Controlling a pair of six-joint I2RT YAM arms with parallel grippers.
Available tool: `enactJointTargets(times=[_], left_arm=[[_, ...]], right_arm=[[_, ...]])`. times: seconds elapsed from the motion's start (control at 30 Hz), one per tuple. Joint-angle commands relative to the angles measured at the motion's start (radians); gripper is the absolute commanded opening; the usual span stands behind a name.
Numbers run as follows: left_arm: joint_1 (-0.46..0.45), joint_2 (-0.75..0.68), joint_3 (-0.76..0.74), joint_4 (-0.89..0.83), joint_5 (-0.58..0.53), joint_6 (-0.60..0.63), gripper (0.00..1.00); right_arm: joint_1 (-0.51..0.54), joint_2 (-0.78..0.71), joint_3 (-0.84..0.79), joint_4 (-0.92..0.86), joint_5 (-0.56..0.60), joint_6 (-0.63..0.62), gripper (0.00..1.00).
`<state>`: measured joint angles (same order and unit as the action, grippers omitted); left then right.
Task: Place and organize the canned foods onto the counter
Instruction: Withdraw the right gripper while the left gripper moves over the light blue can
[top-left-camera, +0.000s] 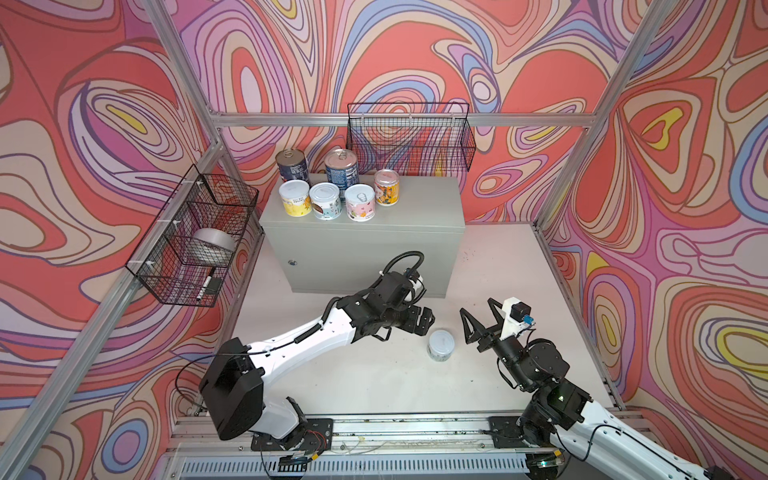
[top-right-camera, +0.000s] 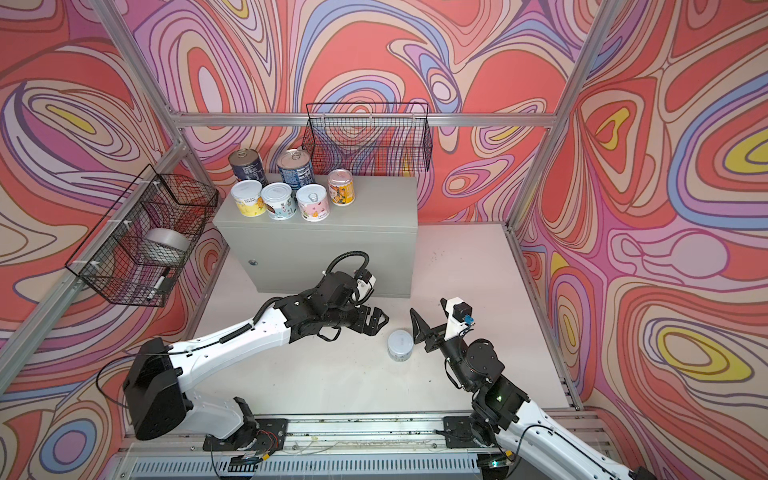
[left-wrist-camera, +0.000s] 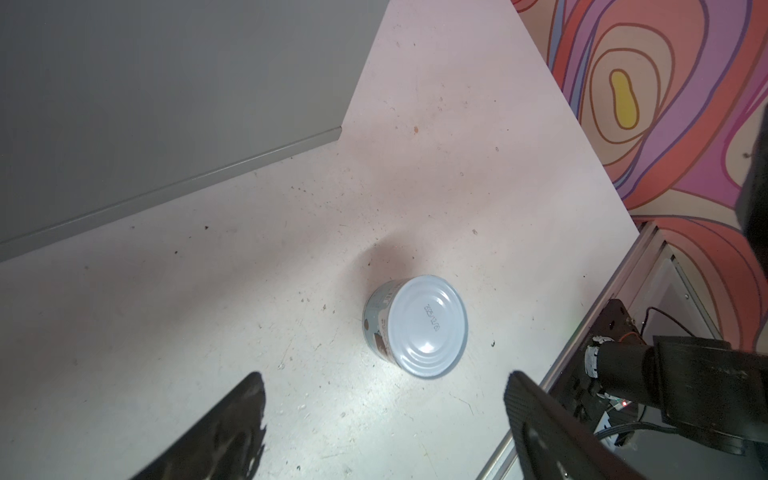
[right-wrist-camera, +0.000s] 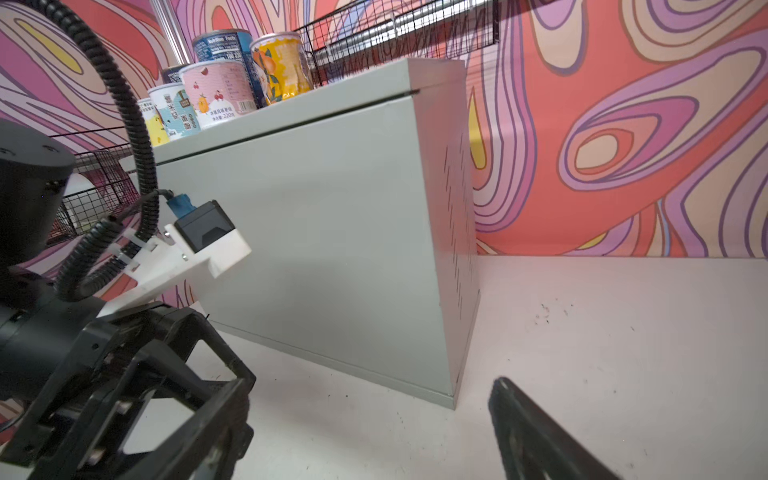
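Left pincer (top-left-camera: 426, 320) spread wide, pinching nothing, well above the white desk (top-left-camera: 374, 374), fingertips well above and short of the lone short can (top-left-camera: 441, 345). Right pincer (top-left-camera: 476, 305) likewise spread and empty, on the other side of that can and apart from it. Largest thing on the white desk: the grey metal desk (top-left-camera: 428, 203), a box cabinet near the back wall, its flat top bare on the right third. Behind it, a black wire basket (top-left-camera: 409, 137) on the back rail. On the left rail, a second wire basket (top-left-camera: 195, 237) with a grey tape roll (top-left-camera: 212, 247) and a marker (top-left-camera: 206, 286) inside. Upright on the left part of the grey top: left dark-blue can (top-left-camera: 293, 166) and right dark-blue can (top-left-camera: 342, 168), both tall, at the back. In front of them, close together: yellow can (top-left-camera: 295, 198), pale can (top-left-camera: 325, 201) and pink can (top-left-camera: 360, 203). Orange-labelled can (top-left-camera: 387, 188) set slightly back at the right end. Lone short can upright between the two pincers, ridged silver end with a printed date facing up in the left wrist view (left-wrist-camera: 419, 326). Smallest: round lock (top-left-camera: 292, 262) on the cabinet's front, left side.
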<state>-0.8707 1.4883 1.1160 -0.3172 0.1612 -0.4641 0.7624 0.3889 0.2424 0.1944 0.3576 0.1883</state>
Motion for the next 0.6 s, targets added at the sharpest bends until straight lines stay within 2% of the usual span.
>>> enactJointTargets(times=[0.0,0.2,0.43,0.57], left_arm=[[-0.008,0.053,0.029,0.046,0.009,0.021,0.92],[-0.01,0.117,0.026,0.121,0.01,-0.001,0.89],[-0.017,0.176,0.051,0.13,0.03,0.012,0.83],[-0.023,0.202,0.053,0.118,0.003,0.036,0.82]], right_arm=[[-0.001,-0.045,-0.011,-0.105,0.067,0.064,0.93],[-0.001,-0.134,-0.03,-0.207,0.058,0.123,0.93],[-0.001,-0.217,-0.046,-0.29,0.067,0.145,0.93],[0.0,-0.226,-0.044,-0.317,0.077,0.155,0.93]])
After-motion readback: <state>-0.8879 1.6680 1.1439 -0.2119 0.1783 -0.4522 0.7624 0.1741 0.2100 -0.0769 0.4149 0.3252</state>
